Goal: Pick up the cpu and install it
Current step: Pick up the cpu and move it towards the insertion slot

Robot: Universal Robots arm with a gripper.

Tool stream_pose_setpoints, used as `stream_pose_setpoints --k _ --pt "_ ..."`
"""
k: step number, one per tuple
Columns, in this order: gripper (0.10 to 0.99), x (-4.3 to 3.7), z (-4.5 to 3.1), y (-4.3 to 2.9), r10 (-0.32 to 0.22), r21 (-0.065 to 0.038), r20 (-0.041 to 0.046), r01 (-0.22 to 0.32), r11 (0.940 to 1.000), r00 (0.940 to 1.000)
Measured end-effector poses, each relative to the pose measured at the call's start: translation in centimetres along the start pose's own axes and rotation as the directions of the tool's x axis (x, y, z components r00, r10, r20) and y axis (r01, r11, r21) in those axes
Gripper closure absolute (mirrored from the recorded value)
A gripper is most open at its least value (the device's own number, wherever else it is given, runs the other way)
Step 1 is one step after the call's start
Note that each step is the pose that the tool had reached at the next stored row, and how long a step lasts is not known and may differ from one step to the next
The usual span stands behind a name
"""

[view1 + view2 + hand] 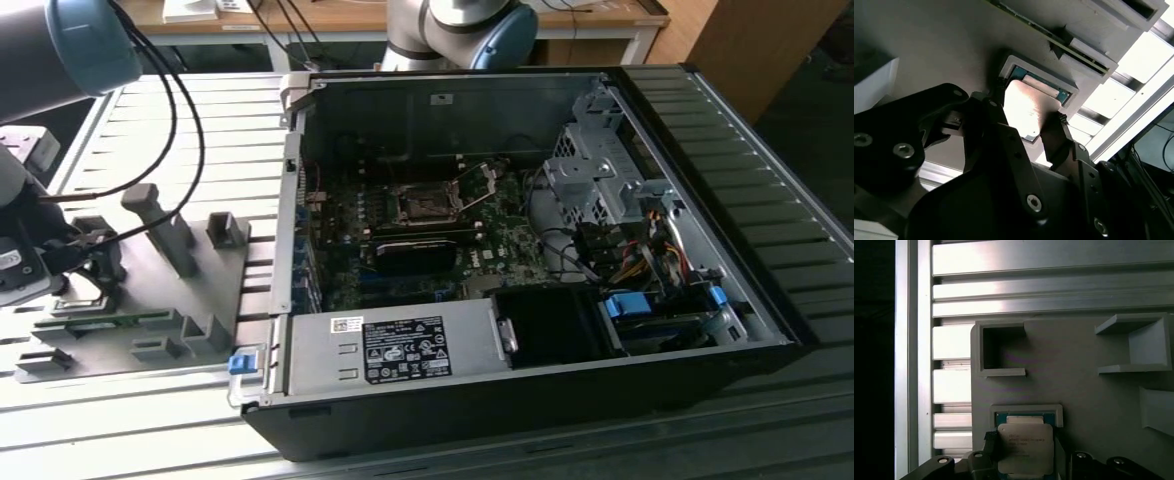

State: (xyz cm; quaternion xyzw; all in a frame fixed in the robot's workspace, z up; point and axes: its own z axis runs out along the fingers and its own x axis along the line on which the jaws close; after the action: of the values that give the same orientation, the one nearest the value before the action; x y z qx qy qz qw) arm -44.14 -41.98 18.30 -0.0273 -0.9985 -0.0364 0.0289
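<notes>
A black two-fingered gripper (1029, 102) is closed on the cpu (1024, 107), a thin square chip with a silver-grey metal top. The jaws stand only as wide as the chip, with one fingertip (999, 89) against one edge and the other against the opposite edge. In both wrist views the cpu (1026, 450) lies flat in a shallow framed pocket of a grey fixture plate (1079, 390), with a green border showing at one side of the pocket. An empty square pocket (999, 352) is moulded into the same plate nearby. The plate rests on a slotted aluminium table (1029, 295). In the exterior view the robot arm (67, 40) comes down at the left edge of the frame, over the fixture plate (234, 290) and its upright grey blocks (167, 230). An open computer case (747, 180) fills the centre and right of that frame, well apart from the gripper. The dark motherboard socket (420, 205) sits near its middle.
</notes>
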Motion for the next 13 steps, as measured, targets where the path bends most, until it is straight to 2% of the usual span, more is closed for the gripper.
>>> stream_pose_setpoints --k 5,13 --pt "0.549 0.0 -0.18 0.02 -0.001 -0.001 0.0007 0.001 1.0 1.0" --pt "0.549 0.13 -2.27 0.17 -0.001 0.0 0.0003 0.001 1.0 1.0"
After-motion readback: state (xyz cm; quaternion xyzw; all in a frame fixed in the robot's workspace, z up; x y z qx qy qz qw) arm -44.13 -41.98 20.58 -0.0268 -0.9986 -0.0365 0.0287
